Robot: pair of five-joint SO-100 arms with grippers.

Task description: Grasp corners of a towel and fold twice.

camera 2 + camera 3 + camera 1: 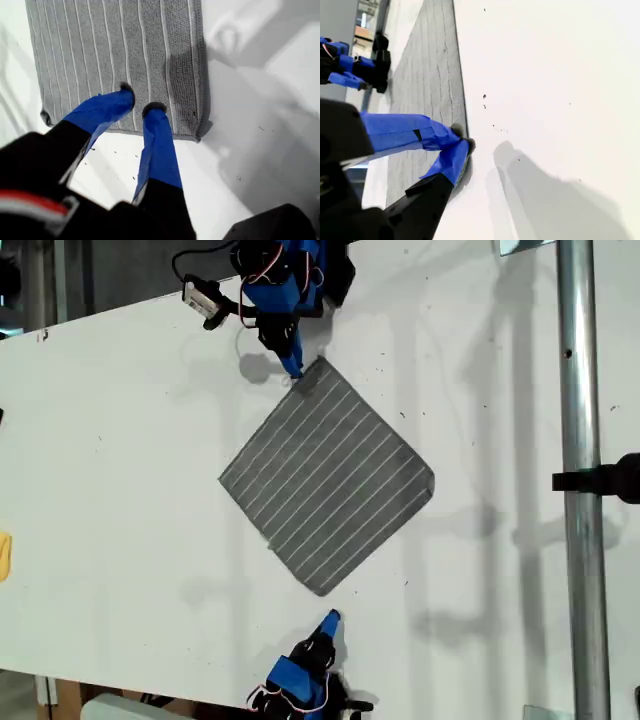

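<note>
1. The soft dark grey towel with thin white stripes (325, 475) lies flat as a diamond in the middle of the white tabletop (120, 490). No fold shows in it.
2. The blue first gripper (141, 100) stands at the towel's far corner (318, 364), at the exterior view's top. Its jaws are spread, with the tips over the cloth just inside the hem and nothing pinched.
3. The blue second gripper (463, 138) is near the opposite, near corner (320, 590). Its jaws appear pressed together. The exterior view shows bare tabletop between them and the cloth.
4. The corners at the exterior view's left (222, 480) and right (430, 488) are untouched.
5. Judgement: the task is at its opening. No corner is secured, and both folds remain to be done.
</note>
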